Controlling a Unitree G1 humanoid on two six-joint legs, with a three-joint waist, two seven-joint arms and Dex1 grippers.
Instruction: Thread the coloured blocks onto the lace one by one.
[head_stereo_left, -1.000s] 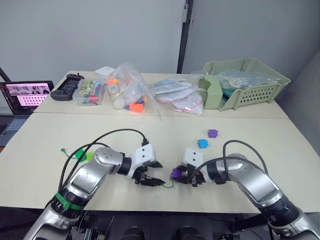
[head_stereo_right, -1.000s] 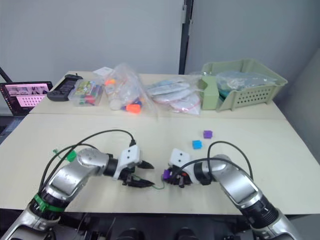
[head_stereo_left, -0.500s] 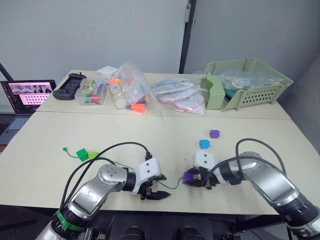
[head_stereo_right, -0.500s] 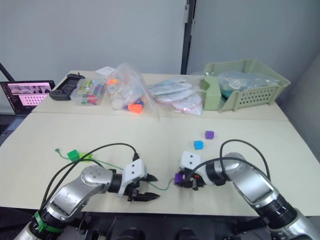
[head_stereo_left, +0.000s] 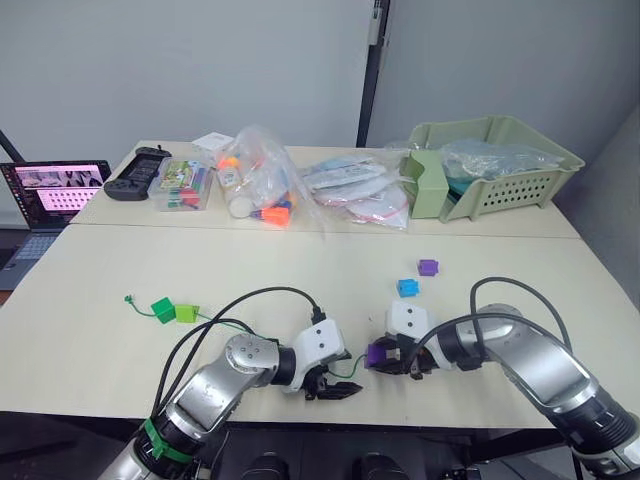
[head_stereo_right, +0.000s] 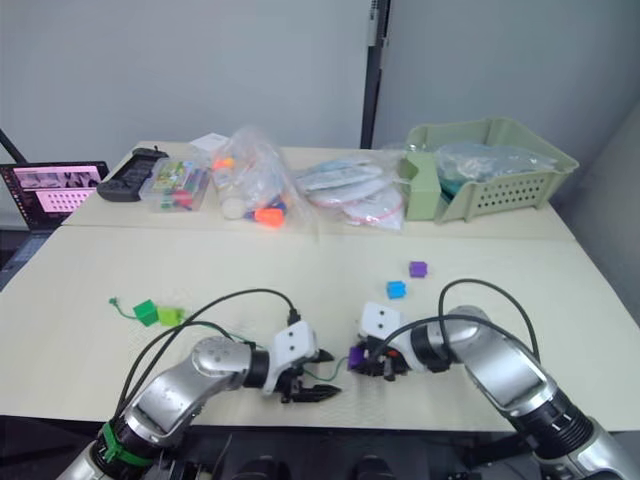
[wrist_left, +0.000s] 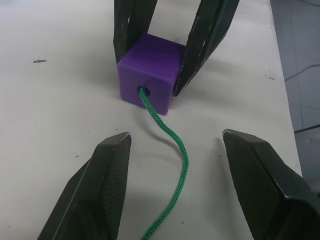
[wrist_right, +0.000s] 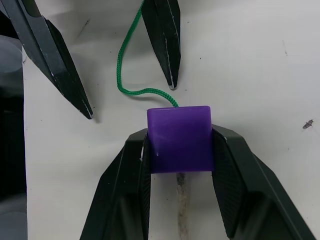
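A: Why is the right gripper (head_stereo_left: 381, 357) sitting so low on the table (head_stereo_left: 330, 260)?

B: It is clamped on a purple cube (wrist_right: 179, 138), one finger on each side, holding it steady at the near edge so the hole faces the other arm. The green lace (wrist_left: 168, 134) runs into that hole, and in the right wrist view the silvery tip (wrist_right: 180, 197) pokes out the back between the fingers.

A: And the left gripper (head_stereo_left: 335, 383)?

B: Its jaws stand well apart and hold nothing. It hovers just in front of the cube with the lace lying loose on the table between its fingers. I'd judge it has room to catch the cord or go round for the tip.

A: What does the cube look like up close?

B: Smooth plastic, square faces, slightly rounded edges, one round hole through the middle. The lace is a thin braided cord, limp enough to curl in an S on the tabletop.

A: Where are the rest?

B: A dark green cube (head_stereo_left: 162, 309) and a light green cube (head_stereo_left: 186, 313) sit side by side, touching, far out on the robot's left, seemingly already on the lace, with the small knot (head_stereo_left: 128, 298) just beyond them. A blue cube (head_stereo_left: 406, 288) and a second purple cube (head_stereo_left: 428, 267) lie loose farther back, near each other but apart.

A: So how far along?

B: By my reading two are strung, the third is halfway on, and two wait.
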